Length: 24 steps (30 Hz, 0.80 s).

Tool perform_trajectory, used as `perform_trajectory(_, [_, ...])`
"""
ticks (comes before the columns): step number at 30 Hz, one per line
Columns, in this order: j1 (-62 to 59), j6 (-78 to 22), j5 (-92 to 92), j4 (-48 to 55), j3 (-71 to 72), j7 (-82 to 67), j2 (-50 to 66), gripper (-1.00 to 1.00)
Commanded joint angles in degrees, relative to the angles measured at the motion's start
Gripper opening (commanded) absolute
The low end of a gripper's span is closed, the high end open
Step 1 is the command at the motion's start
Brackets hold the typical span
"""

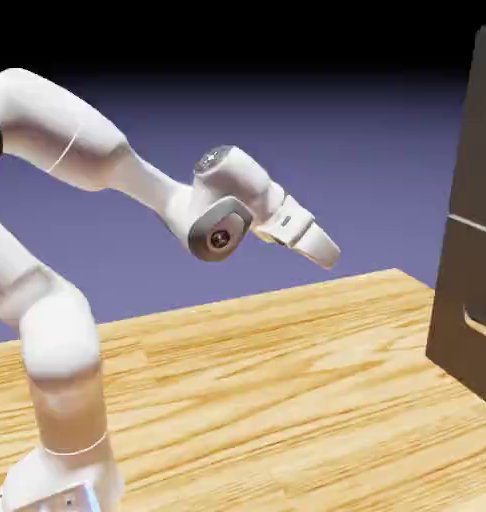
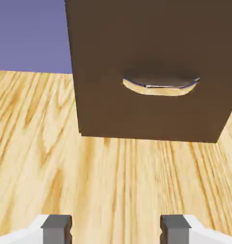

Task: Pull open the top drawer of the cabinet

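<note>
Drawer [image 1: 479, 130], the cabinet's [image 1: 457, 300] top one, is seen at the exterior view's right edge, above a pale seam. The gripper [image 2: 116, 229] is held well apart from it, over the wooden table [image 2: 113, 186], with its fingertips [image 2: 57, 228] parted and nothing gripped between them.

White, jointed, bent at elbow and wrist; extended toward the exterior view's right, hand [image 1: 312, 240] tilted downward; jaws [image 2: 116, 229] parted, grey fingertips [image 2: 57, 228] well apart, nothing between them, both at the hand view's bottom edge
</note>
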Motion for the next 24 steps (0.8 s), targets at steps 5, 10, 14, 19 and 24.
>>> perform_trajectory(5, [10.4, 2.5, 1.5, 5.4, -9.3, 3.6, -0.1, 0.00])
perform_trajectory(10, [20.8, 5.1, 3.0, 10.7, -18.7, 7.3, -0.1, 0.00])
perform_trajectory(14, [29.1, 7.1, 4.1, 15.0, -26.1, 10.2, -0.2, 0.00])
perform_trajectory(19, [39.5, 9.7, 5.6, 20.4, -35.5, 13.8, -0.3, 0.00])
perform_trajectory(24, [49.8, 12.2, 7.1, 25.7, -44.8, 17.5, -0.3, 0.00])
